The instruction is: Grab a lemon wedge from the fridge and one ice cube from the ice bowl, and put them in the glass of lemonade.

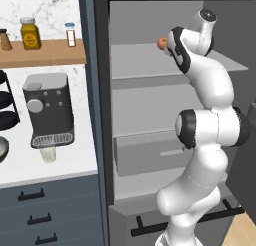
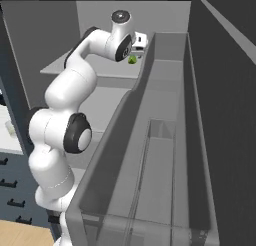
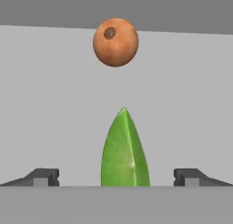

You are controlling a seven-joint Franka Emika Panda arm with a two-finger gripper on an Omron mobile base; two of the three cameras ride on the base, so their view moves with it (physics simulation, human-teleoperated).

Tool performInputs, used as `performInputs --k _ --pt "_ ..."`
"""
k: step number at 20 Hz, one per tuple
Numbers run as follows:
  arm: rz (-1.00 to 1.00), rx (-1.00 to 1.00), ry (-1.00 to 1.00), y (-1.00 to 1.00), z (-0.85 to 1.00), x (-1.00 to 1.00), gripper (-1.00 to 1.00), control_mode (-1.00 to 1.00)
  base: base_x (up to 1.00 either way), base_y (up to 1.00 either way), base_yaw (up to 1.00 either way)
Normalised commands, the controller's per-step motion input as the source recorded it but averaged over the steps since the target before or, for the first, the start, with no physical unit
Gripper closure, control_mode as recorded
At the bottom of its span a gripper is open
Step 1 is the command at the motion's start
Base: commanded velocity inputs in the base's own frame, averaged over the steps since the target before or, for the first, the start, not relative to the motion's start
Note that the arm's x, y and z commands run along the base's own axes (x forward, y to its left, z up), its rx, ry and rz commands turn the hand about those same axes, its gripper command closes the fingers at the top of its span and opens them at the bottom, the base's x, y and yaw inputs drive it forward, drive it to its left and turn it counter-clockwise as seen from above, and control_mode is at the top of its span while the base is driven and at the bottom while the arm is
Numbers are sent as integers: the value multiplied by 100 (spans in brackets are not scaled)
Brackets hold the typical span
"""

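The first step is in hand: fetching the lemon wedge (image 3: 124, 150) from the fridge (image 1: 150, 85). The wedge lies on an upper fridge shelf (image 1: 145, 60), between the spread jaws of the gripper (image 3: 116, 177), with an orange fruit (image 3: 115, 42) just beyond it. Next, I judge, the jaws must pinch the wedge squarely, then lift.

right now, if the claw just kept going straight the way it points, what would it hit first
Most likely the lemon wedge: it sits centred between the open claw's fingertips, right ahead. The orange fruit lies farther along the same fridge shelf, though exact depth is hard to judge.
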Motion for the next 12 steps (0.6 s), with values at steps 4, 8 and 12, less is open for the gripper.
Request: performInputs --k 4,8,12 --pt "0 1 0 -7 -2 11 -100 -100 0 0 0" --pt "2 0 1 0 -8 9 -100 -100 0 0 0" --pt "3 0 1 1 -31 0 -100 -100 0 0 0"
